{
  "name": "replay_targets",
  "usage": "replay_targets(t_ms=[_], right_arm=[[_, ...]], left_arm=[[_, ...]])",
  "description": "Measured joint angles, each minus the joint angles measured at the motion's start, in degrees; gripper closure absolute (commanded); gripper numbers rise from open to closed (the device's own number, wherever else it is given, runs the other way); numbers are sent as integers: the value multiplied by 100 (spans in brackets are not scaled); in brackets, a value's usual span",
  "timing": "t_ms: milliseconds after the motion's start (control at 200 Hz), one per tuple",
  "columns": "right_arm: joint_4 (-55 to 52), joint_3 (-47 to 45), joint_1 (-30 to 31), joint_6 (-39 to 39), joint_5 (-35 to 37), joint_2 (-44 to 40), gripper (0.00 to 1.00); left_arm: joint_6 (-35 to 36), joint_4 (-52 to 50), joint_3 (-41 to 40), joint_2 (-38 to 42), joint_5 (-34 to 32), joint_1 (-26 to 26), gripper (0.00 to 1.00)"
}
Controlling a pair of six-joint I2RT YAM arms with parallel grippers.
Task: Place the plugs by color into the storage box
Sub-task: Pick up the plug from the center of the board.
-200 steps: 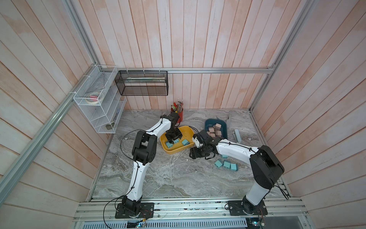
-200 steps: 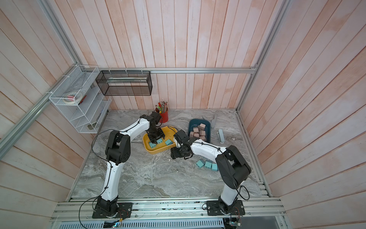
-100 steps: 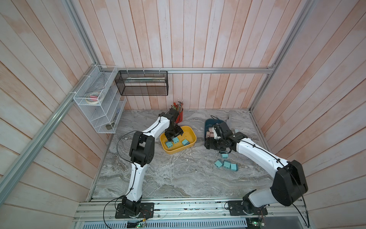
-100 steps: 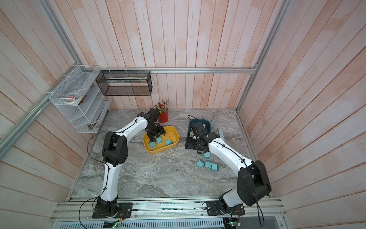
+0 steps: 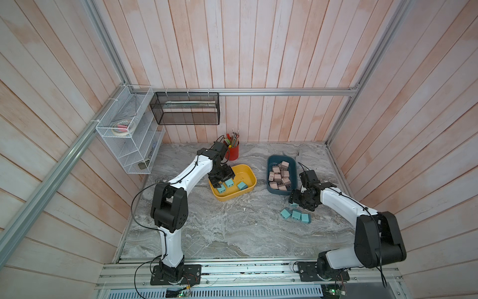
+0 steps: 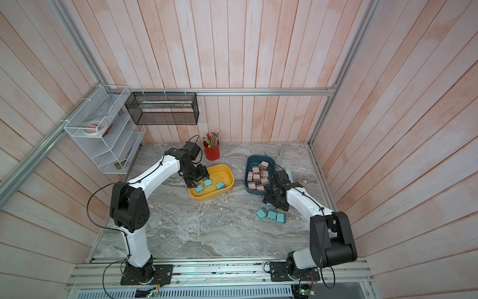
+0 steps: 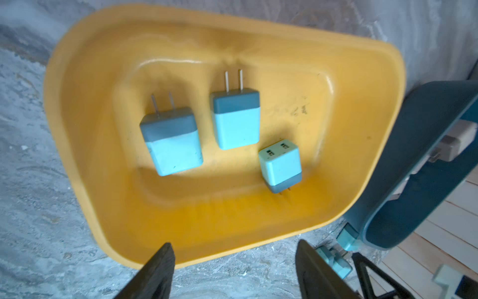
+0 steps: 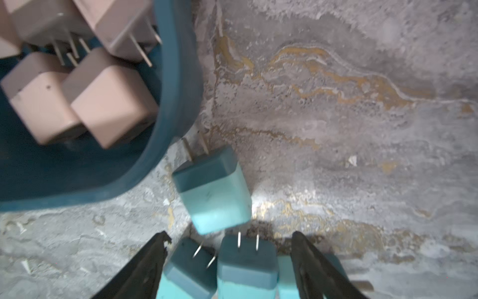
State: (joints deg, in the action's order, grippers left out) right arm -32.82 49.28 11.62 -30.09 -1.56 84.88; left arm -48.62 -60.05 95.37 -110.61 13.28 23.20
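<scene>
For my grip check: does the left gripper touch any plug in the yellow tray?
Apart. The left wrist view shows bare tray between the left gripper and the plugs.

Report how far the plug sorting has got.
Done: three teal plugs lie in the yellow bin, and the pink plugs sit in the blue bin. In hand: nothing gripped; the right end effector hangs open over the loose teal plugs on the table, the left end effector open over the yellow bin's rim. Left: those four teal plugs.
</scene>
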Motion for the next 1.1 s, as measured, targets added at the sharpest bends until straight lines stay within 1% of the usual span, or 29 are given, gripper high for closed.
replay_targets(t_ms=[160,235,325,380,535,640,815,945,1025,1100], right_arm=[[225,83,-57,378,-13,612,21],[299,184,-52,511,-17,743,21],[398,289,-55,640,-17,874,23],[437,326,-52,706,-13,916,28],[516,363,-57,859,0,977,51],[522,345,-57,850,4,957,57],[358,166,-57,739,7,706,60],[57,162,-57,632,52,319,60],[-245,332,-55,612,136,81,60],[-525,704,-22,612,229,-74,60]], left_arm=[[0,2,-479,258,24,-15,24],[0,9,-612,339,39,-42,24],[0,9,-671,391,39,-94,24],[0,31,-671,409,39,-127,24],[-2,101,-671,413,39,-177,24],[-2,114,-684,415,42,-177,24],[-2,151,-721,417,63,-177,24],[-2,186,-721,417,70,-177,24],[-2,199,-719,417,83,-177,24],[-2,199,-719,417,83,-177,24]])
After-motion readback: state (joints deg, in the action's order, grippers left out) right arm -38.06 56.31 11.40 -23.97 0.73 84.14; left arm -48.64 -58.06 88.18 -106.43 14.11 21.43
